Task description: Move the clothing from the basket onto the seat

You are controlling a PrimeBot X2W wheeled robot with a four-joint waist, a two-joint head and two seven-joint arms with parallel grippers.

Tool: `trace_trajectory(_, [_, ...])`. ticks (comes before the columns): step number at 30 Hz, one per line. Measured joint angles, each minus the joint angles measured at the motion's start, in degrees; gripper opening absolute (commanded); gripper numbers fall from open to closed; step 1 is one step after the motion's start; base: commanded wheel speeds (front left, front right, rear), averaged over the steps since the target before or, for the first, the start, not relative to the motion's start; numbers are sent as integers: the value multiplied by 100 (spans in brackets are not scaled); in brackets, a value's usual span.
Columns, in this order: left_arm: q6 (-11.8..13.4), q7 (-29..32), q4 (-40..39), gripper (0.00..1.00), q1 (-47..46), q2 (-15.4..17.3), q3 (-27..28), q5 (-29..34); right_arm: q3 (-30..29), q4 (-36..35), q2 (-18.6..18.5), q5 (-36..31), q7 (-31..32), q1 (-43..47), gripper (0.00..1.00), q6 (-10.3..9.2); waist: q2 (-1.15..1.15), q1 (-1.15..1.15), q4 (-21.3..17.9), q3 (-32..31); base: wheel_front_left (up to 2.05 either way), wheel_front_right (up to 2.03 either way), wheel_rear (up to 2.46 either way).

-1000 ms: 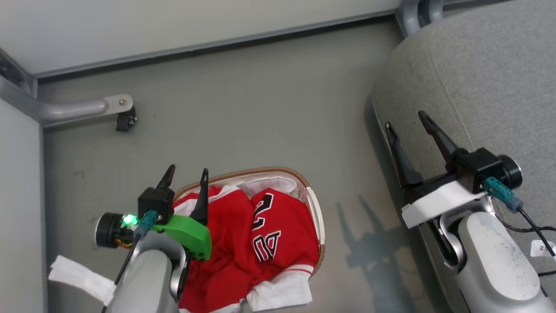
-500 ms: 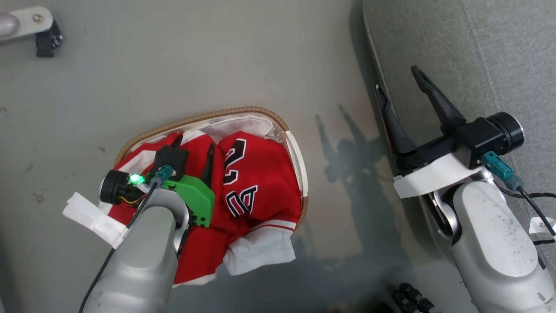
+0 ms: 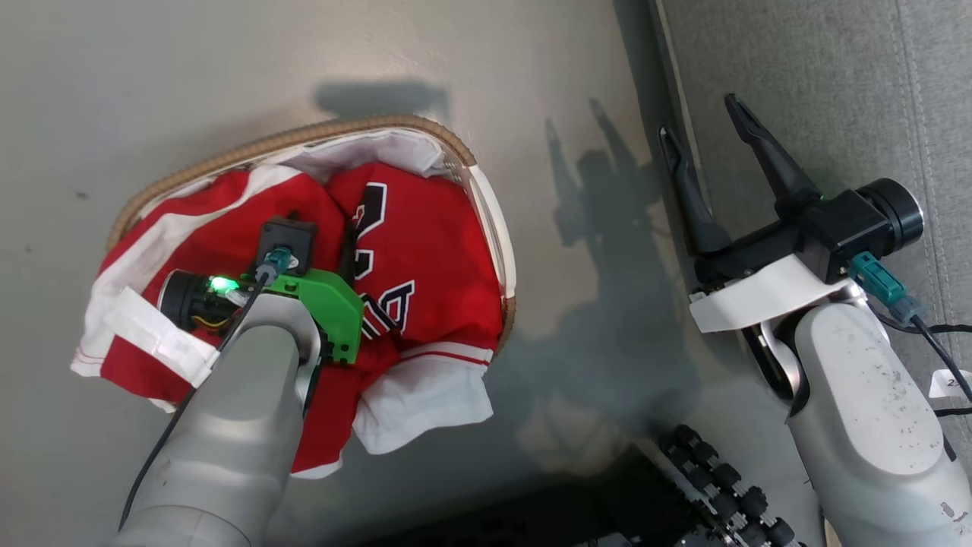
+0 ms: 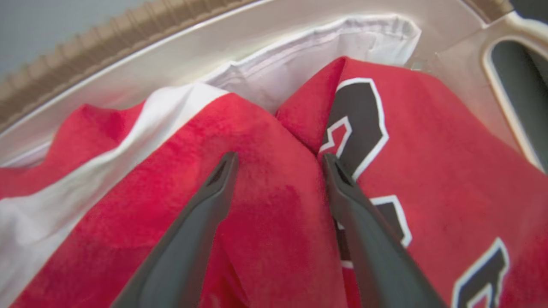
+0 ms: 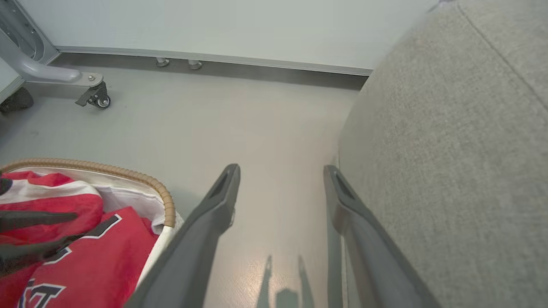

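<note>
The clothing (image 3: 425, 251) lies heaped inside the basket (image 3: 288, 137), some spilling over its rim. The left gripper (image 4: 278, 161) is sunk into that heap, jaws spread astride a red fold, apparently to pinch it. Right of the basket, the right gripper (image 3: 699, 118) hovers released, by the seat (image 3: 835, 91).

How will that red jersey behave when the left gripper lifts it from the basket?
Probably floppy: the clothing lies crumpled and drapes over the basket rim, so it should sag and trail. The open left gripper straddles one fold, so other layers may stay behind.
</note>
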Motion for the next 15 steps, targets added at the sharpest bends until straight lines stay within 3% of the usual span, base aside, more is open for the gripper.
trace_trajectory(9, [521,0,520,100,-275,1,-233,-178,-32,26,70,-8,0,2,100,0,0,0,-134,230,0,0,0])
trace_trajectory(10, [527,0,542,79,-274,2,-243,-200,-30,26,80,-8,0,1,100,0,0,0,-132,215,0,0,0])
trace_trajectory(11, [550,0,566,22,-274,3,-282,-203,-24,31,92,-8,0,1,100,1,0,0,-131,193,0,0,0])
trace_trajectory(12, [572,0,577,0,-271,2,-296,-207,-20,36,105,-7,0,-1,100,1,0,0,-130,166,0,0,0])
trace_trajectory(15, [634,0,555,0,-232,2,-272,-280,0,69,127,-2,0,-19,100,0,0,0,-127,62,0,0,0])
